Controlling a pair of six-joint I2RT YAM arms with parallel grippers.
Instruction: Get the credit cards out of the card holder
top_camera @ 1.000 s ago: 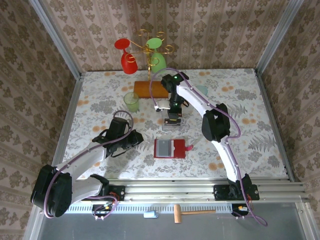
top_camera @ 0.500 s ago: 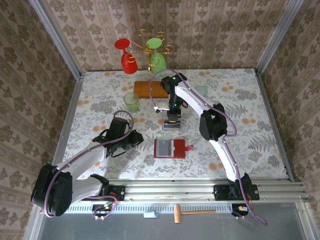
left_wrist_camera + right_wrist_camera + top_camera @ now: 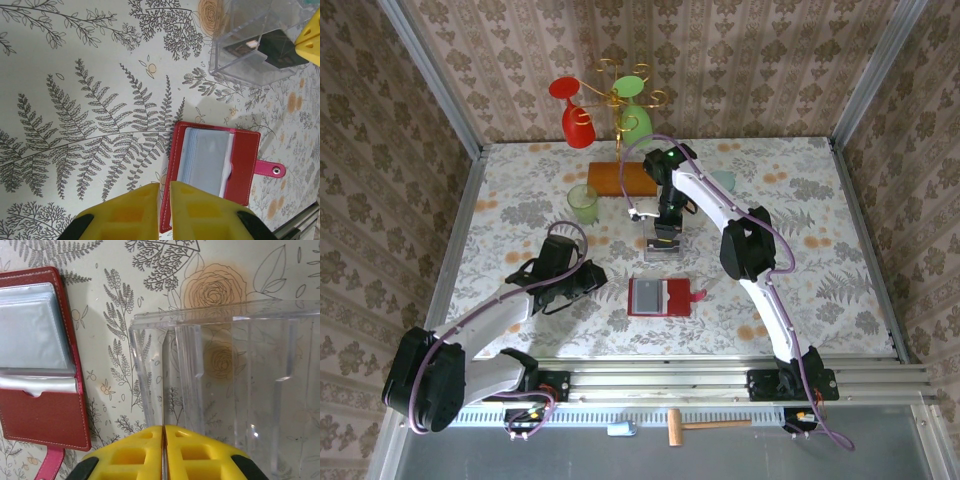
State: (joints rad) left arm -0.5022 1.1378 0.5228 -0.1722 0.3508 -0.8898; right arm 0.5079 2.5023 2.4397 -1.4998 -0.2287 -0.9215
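Card holder (image 3: 243, 170) open beside clear box (image 3: 226, 56)

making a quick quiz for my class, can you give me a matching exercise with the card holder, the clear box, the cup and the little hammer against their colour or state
Things:
1. card holder
2. clear box
3. cup
4. hammer

Colour or state:
a. pale green, upright beside the wooden board
b. wooden, lying flat in front of the arm bases
c. red, lying open on the table
d. see-through, standing just beyond the open red wallet

Pairs: 1-c, 2-d, 3-a, 4-b
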